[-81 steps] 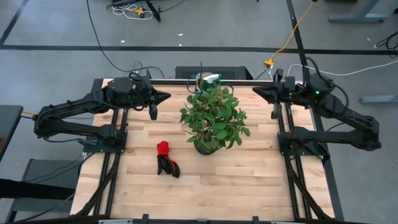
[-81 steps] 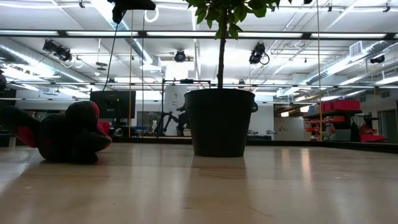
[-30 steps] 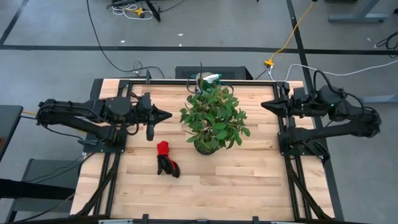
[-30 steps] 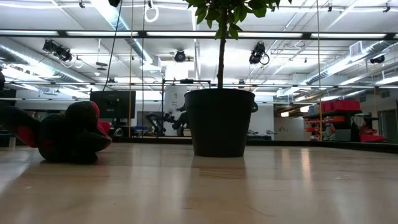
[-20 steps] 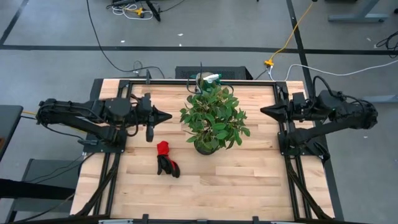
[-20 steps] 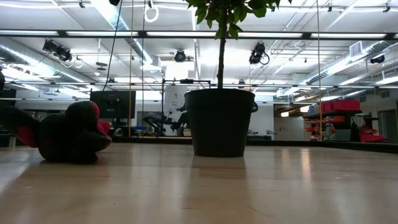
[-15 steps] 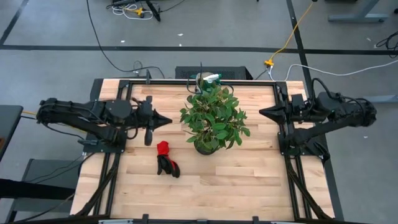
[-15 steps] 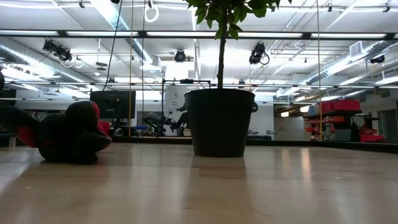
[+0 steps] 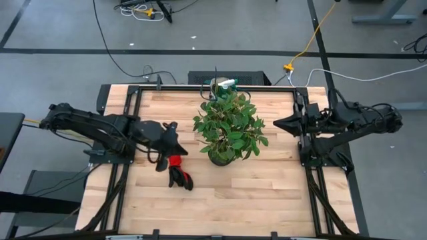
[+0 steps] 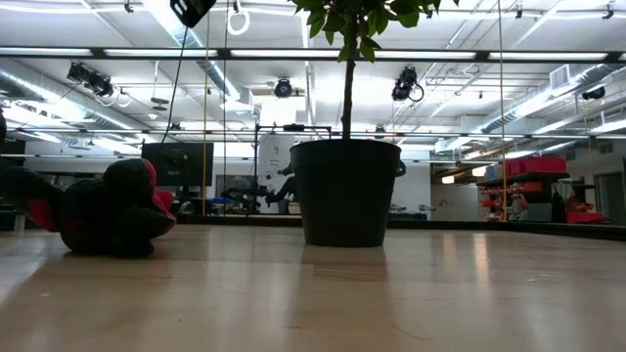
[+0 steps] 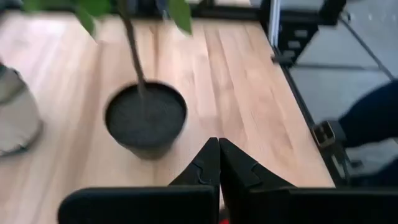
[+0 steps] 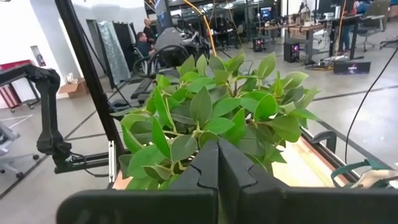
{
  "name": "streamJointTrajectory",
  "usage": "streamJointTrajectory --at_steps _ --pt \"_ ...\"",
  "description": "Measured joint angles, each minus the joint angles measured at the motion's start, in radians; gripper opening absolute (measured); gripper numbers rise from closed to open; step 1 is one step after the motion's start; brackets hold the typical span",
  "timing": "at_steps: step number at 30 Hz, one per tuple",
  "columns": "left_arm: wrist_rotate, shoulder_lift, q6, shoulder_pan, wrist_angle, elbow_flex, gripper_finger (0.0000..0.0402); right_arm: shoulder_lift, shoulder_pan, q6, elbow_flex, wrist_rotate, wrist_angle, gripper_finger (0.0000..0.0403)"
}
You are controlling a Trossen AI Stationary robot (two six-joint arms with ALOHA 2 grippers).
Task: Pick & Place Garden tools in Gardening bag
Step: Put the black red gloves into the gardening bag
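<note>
Your left tool [image 9: 175,137] has its fingers pressed together, holding nothing, and is still high over the table, near the red end of the gloves [image 9: 178,170] only as seen from above. In that state it cannot take them; if you drop now, the joined tips will likely push the gloves across the wood or pin them flat, so spread the fingers before you go down. In the left wrist view the plant pot [image 11: 145,118] lies ahead and to the left of those tips, so a forward lunge could knock the pot or catch the plant [image 9: 230,127] and tip it.

Your right tool [image 9: 279,124] is also pinched together and empty, waiting at the table's right edge, pointed at the foliage. Keep it clear of the leaves.

Behind the plant, at the far edge, only the top of the spray bottle [image 9: 225,83] shows; a pale fabric thing at the edge of the left wrist view may be the bag [image 11: 15,118], though I cannot tell for sure. Reaching it means going round the plant, where leaves could snag the glove.
</note>
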Motion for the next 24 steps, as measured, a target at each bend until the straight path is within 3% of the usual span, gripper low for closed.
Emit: streamJointTrajectory --at_steps 8,15,24 --pt "0.082 0.074 0.061 0.0 -0.123 0.0 0.0003 0.026 0.0 0.009 0.0 0.0 0.002 0.0" --pt "0.152 0.137 0.168 0.0 -0.135 0.0 0.0003 0.033 0.0 0.035 0.0 0.0 0.004 0.0" --pt "0.193 0.237 0.148 -0.069 -0.12 0.0 0.0003 0.033 0.0 0.031 0.0 0.0 0.003 0.0"
